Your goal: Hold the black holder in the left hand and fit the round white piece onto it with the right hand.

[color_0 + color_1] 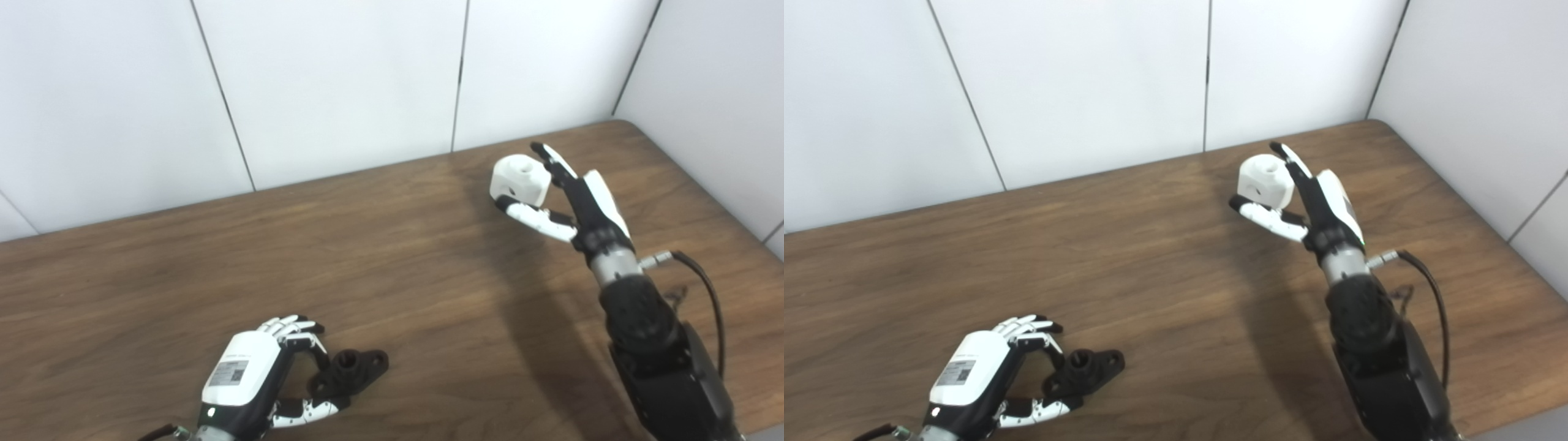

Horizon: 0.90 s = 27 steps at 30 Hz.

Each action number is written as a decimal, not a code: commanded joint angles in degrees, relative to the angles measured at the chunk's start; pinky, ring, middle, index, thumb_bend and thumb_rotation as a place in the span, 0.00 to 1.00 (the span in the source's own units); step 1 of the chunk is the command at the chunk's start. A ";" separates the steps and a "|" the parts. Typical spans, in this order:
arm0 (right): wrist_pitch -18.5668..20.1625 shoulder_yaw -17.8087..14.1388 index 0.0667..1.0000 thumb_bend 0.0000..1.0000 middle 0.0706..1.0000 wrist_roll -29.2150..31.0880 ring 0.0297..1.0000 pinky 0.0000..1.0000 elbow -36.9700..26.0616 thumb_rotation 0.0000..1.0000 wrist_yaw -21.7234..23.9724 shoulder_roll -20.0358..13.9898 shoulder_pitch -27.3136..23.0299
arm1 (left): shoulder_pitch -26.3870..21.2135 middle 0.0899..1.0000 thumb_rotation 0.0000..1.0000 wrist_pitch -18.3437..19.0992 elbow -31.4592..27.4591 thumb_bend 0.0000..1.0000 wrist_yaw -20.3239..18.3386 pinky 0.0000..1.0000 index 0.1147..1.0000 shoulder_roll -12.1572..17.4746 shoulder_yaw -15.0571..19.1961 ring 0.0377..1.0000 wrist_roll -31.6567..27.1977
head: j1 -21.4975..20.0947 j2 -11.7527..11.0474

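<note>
The right hand [1304, 202] grips the round white piece [1266, 179] — raised above the table [1164, 269]; near the front edge, the left hand [986, 373] clasps the black holder [1084, 369].

I see a bare test booth or lab: plain white wall panels [343, 86] boxing in a brown wooden table [398, 257], cables trailing from my arms

Dark wood-grain table [184, 275] against white panelled walls [337, 79] with thin dark seams.
</note>
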 commanded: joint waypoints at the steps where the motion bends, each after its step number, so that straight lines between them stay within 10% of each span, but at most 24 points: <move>1: 0.43 -0.38 0.93 0.66 0.97 -2.85 0.97 0.94 0.76 0.58 -0.24 -2.57 -3.64 | 1.99 0.76 0.05 0.67 3.21 0.52 -1.99 0.86 0.42 2.35 0.22 0.85 1.17 | -0.08 -0.12; 27: 1.19 0.32 0.90 0.78 1.00 -7.42 1.00 0.94 23.69 0.40 -3.28 -4.79 -15.28 | 2.65 0.76 0.05 -0.69 3.93 0.52 -1.39 0.86 0.42 2.53 0.97 0.85 0.68 | -0.96 -1.27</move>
